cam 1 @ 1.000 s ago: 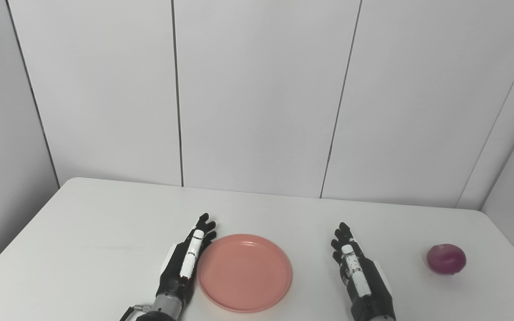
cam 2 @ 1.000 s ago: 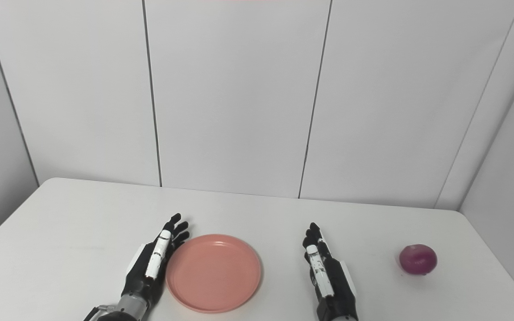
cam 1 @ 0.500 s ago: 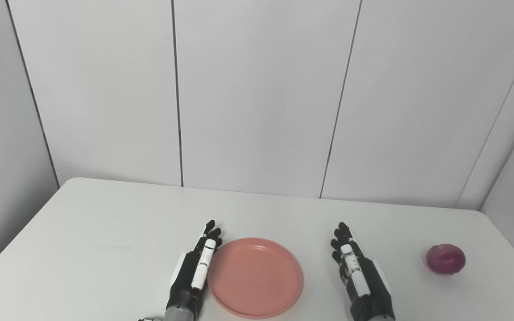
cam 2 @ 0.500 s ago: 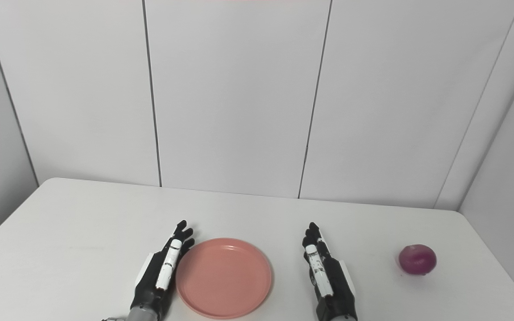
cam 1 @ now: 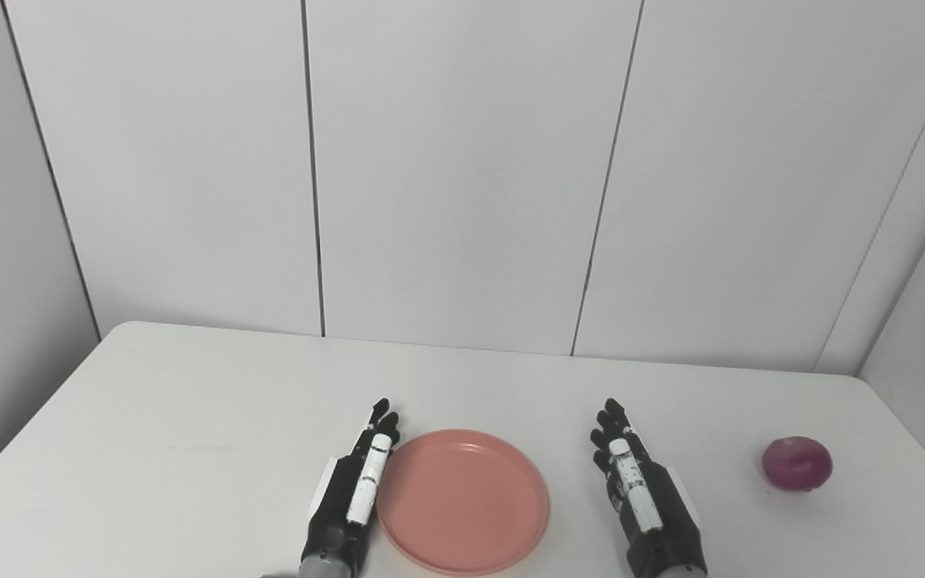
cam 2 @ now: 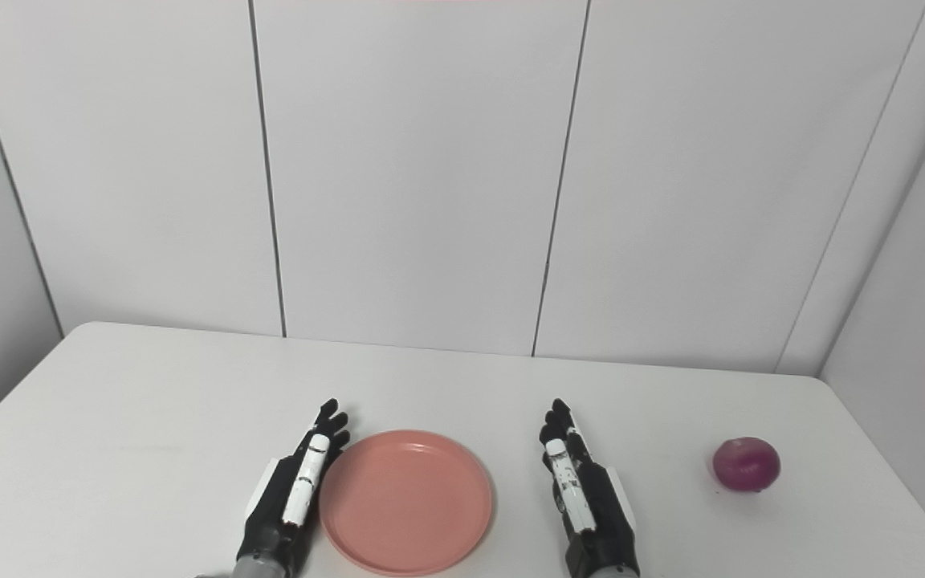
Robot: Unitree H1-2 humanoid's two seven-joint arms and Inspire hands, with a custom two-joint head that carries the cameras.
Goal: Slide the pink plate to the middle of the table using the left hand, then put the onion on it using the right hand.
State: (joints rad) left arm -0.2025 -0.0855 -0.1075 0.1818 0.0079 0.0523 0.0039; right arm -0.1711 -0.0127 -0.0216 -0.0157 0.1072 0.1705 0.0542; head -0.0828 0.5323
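Now | left hand (cam 1: 354, 498) flat, fingers extended, edge against pink plate (cam 1: 463, 502) rim, placed to push it sideways | plate near worktop (cam 1: 189, 417) middle | right hand (cam 1: 645, 498) open, empty, waiting | onion (cam 1: 796, 463) well apart, far right

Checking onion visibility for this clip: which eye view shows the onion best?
The right eye view: the onion sits whole on the table, well clear of the picture's right edge. The left eye view shows the same whole onion, only closer to that edge. Neither hides it.
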